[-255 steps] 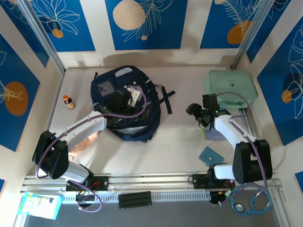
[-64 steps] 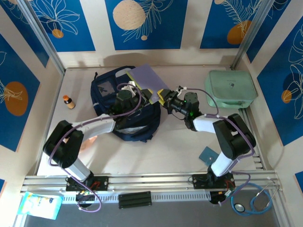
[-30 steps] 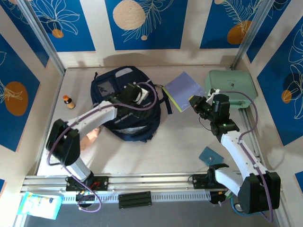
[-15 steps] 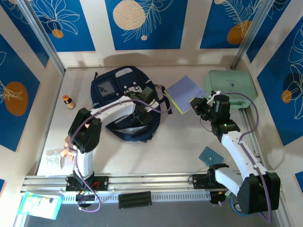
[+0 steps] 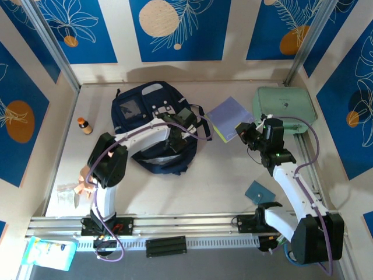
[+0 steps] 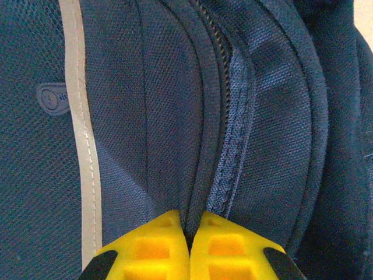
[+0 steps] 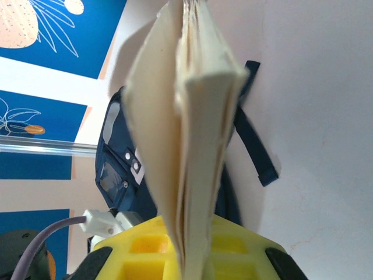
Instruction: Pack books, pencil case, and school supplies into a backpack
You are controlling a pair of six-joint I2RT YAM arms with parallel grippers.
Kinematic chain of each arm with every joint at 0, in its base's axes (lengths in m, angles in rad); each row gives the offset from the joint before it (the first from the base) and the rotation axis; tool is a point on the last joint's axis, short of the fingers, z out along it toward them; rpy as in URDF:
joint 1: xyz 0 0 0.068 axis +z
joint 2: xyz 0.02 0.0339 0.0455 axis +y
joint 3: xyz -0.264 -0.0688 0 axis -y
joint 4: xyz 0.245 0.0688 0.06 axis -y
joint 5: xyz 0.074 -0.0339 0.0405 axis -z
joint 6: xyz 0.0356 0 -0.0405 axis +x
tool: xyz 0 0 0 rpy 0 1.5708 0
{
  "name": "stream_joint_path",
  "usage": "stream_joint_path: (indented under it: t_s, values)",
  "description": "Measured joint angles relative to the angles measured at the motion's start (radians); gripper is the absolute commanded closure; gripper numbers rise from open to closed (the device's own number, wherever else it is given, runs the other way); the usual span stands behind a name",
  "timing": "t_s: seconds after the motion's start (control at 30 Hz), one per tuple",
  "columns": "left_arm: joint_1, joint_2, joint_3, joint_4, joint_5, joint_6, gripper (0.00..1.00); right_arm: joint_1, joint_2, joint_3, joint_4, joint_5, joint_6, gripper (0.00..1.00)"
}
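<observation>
Toward the back of the table [image 5: 215,175], left of centre, the navy backpack [image 5: 129,125] lies with its front pocket up. On its right side sits the left pincer [image 5: 176,137]. The left wrist view shows its yellow fingertips [image 6: 154,251] pressed together on a ridge of backpack fabric beside the zipper. Further right, the right pincer [image 5: 242,132] clamps one edge of a thin lilac-covered book [image 5: 228,115], which sticks out between the backpack and the mint-green case [image 5: 284,107]. In the right wrist view, the cream page edges fan slightly above the fingers. A small teal booklet [image 5: 258,191] lies flat near the right arm's base. An orange-capped bottle [image 5: 85,125] stands left of the backpack.
</observation>
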Motion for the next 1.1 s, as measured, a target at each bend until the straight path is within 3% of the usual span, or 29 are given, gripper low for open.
stream_joint_path:
  t_s: [0.2, 0.43, 0.8, 1.1]
  values:
    - [0.007, -0.182, -0.057, 0.088, -0.067, -0.014, 1.0, -0.032, -0.064, -0.035, -0.008, -0.027, -0.028, 1.0]
    - [0.039, -0.428, -0.167, 0.306, -0.124, -0.032, 1.0, -0.018, -0.111, -0.118, 0.063, -0.159, -0.043, 1.0]
    - [0.042, -0.386, -0.148, 0.415, -0.105, -0.069, 1.0, 0.23, -0.056, -0.172, 0.213, -0.2, -0.01, 1.0]
    - [0.043, -0.376, -0.079, 0.395, -0.042, -0.102, 1.0, 0.365, 0.278, -0.013, 0.353, -0.164, 0.043, 1.0]
